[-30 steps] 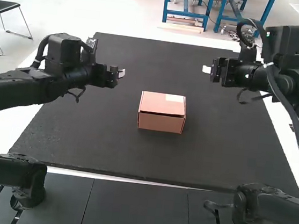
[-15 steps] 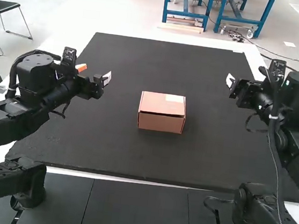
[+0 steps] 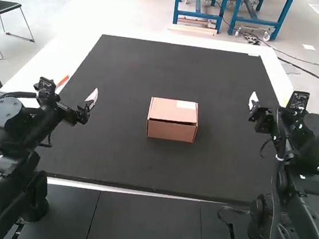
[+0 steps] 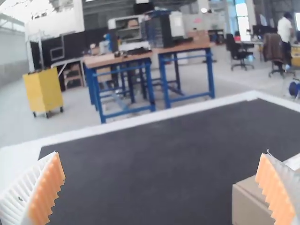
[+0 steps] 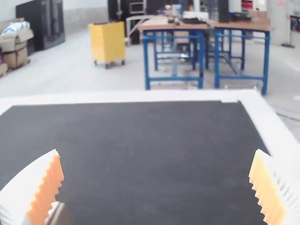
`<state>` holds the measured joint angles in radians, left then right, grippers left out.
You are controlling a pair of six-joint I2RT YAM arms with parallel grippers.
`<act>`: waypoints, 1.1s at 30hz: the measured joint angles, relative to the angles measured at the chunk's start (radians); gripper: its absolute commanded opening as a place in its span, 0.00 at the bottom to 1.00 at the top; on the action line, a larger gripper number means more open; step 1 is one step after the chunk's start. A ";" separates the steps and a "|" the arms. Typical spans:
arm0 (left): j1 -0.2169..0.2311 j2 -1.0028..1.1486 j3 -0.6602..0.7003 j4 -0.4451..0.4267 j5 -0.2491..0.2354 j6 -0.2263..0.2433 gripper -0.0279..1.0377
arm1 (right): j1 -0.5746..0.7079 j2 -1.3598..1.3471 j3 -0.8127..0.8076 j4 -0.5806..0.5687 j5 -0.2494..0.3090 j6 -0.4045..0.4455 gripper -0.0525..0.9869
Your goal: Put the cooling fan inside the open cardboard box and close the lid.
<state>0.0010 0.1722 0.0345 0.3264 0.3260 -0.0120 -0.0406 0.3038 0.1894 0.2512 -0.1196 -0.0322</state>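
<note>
A small brown cardboard box (image 3: pixel 172 120) sits in the middle of the black mat (image 3: pixel 176 69), flaps down flat, with a white label on its top. My left gripper (image 3: pixel 77 89) hovers over the mat's left edge, well clear of the box, open and holding nothing. My right gripper (image 3: pixel 256 108) hangs over the mat's right side, also apart from the box and open. In the left wrist view the left gripper (image 4: pixel 159 197) has its ribbed fingers (image 4: pixel 44 192) spread wide, with a box corner (image 4: pixel 251 204) near one finger. The right gripper (image 5: pixel 152 192) is equally wide, its orange pads (image 5: pixel 267 187) bare.
The black mat lies on a white table (image 3: pixel 76 38) that shows as a rim around it. Both arm bases stand at the near edge on dark panels (image 3: pixel 147 225). Bare mat surrounds the box on all sides.
Both arms have drawn back from beside the box toward the near edge and outward, and the right one has lowered. The box has stayed put with its lid down.
</note>
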 measured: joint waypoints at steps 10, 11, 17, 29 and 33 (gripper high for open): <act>0.116 -0.160 -0.029 -0.133 0.110 -0.037 0.93 | -0.029 -0.278 -0.187 -0.121 0.015 -0.006 0.92; 0.123 -0.160 -0.029 -0.150 0.116 -0.037 0.93 | -0.035 -0.292 -0.187 -0.130 0.016 -0.006 0.92; 0.170 -0.160 -0.029 -0.222 0.124 -0.050 0.93 | -0.053 -0.296 -0.186 -0.243 0.016 -0.008 0.92; 0.258 -0.160 -0.029 -0.354 0.124 0.012 0.93 | -0.039 -0.296 -0.186 -0.248 0.027 -0.017 0.92; 0.256 -0.160 -0.029 -0.354 0.123 0.023 0.93 | -0.034 -0.296 -0.186 -0.250 0.031 -0.018 0.92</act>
<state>0.2565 0.0120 0.0059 -0.0273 0.4492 0.0113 -0.0742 0.0082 0.0036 0.0013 -0.0883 -0.0505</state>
